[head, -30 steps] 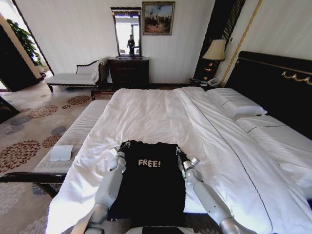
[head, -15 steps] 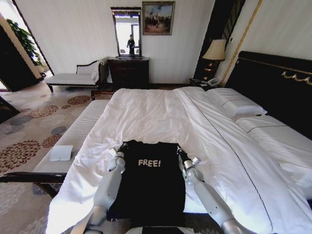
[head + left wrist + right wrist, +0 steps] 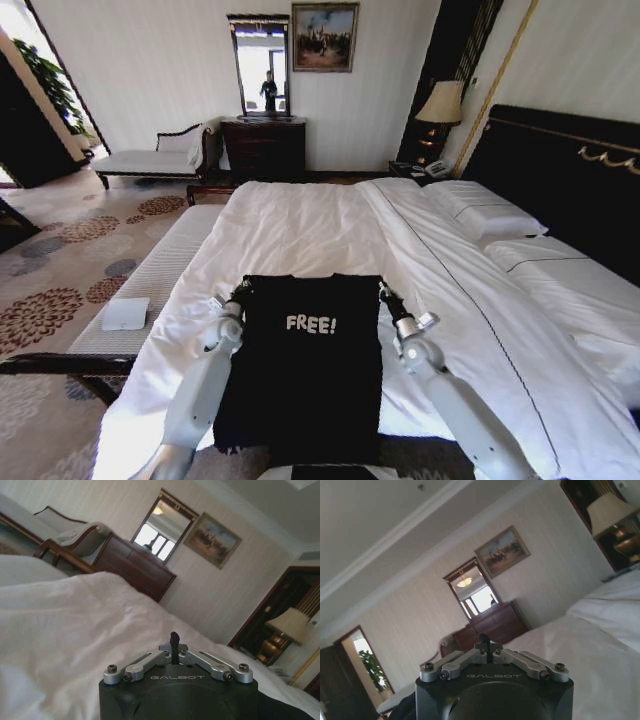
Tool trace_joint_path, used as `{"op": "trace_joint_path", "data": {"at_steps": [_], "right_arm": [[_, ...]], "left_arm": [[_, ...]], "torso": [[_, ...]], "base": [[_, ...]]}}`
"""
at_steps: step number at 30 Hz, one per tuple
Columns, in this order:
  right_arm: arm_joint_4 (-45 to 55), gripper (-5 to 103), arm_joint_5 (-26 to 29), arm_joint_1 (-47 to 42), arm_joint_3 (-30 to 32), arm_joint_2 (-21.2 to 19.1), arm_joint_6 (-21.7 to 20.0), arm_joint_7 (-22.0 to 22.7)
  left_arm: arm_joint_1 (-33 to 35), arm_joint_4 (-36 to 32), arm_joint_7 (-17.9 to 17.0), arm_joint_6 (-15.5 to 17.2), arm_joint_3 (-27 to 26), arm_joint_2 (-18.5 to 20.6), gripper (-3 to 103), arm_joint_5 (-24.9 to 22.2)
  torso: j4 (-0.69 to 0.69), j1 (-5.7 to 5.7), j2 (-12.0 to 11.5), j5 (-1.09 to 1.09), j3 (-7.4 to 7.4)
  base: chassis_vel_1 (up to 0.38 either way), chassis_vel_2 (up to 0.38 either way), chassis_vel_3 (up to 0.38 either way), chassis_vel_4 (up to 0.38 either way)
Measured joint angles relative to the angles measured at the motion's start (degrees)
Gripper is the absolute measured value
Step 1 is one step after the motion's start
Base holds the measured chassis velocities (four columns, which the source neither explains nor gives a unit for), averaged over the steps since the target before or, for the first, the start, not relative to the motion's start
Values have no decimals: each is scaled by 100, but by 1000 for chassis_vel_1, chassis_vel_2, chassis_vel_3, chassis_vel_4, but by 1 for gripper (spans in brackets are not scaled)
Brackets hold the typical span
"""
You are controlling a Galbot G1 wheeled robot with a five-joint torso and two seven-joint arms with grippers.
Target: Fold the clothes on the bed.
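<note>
Both grippers (image 3: 240, 291) (image 3: 385, 292) pinch T-shirt (image 3: 310, 360) corners over bed (image 3: 300, 230).

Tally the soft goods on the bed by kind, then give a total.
T-shirt: 1, black, lettered "FREE!", held up by both grippers at the near edge
Duvet: 1, white
Pillows: 2, white, by the headboard
Total: 4
</note>
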Motion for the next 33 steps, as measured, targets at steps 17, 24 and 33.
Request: {"op": "trace_joint_path", "data": {"at_steps": [17,24,33], "right_arm": [[-785,0,1144,2294,-1328,-633,61,-207],[-1350,0,1270,2661,-1701,-484,140,-361],[-356,0,1117,1507,-1355,-821,161,40]], "left_arm": [[-1512,371,-165,-3,373,383,0,-787],[-1749,895,131,-175,489,323,0,-861],[-671,29,182,-209,370,685,0,-1033]], "torso": [[2,4,-1,1,2],[1,4,-1,1,2],[0,3,-1,2,0]], "base": [[0,0,0,0],[0,0,0,0],[0,0,0,0]]}}
